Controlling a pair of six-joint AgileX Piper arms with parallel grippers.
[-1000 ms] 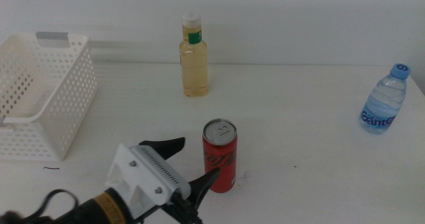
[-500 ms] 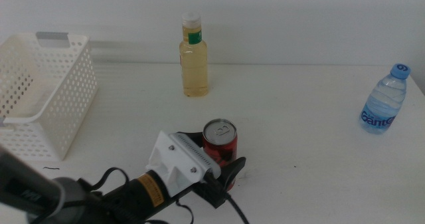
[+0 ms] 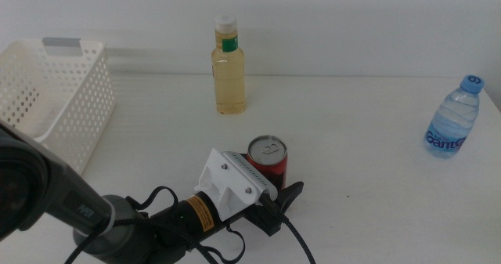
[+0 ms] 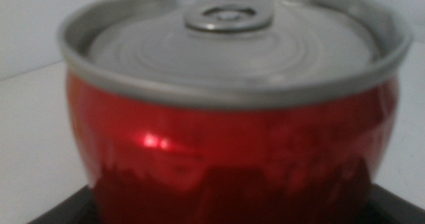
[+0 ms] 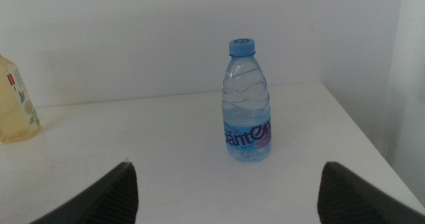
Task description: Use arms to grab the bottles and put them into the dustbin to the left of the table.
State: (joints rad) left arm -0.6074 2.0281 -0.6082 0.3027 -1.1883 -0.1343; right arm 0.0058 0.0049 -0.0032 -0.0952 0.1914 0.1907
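Nearest, the left gripper [image 3: 274,195] straddles the red can [image 3: 268,159] at the table's [image 3: 368,139] near middle, jaws apart around it; closing comes next. The right gripper [image 5: 226,187], wide open, faces the water bottle [image 5: 248,104] far right. The dustbin [image 3: 70,131] stands far left.

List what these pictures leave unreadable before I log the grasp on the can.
- Left gripper contact: middle view, white bracket hides the red can lower body; left wrist view too close, jaw tips cut off.
- Dustbin interior: cropped at frame edge.
- Water bottle label: partly turned away.
- Right gripper: absent from middle view.
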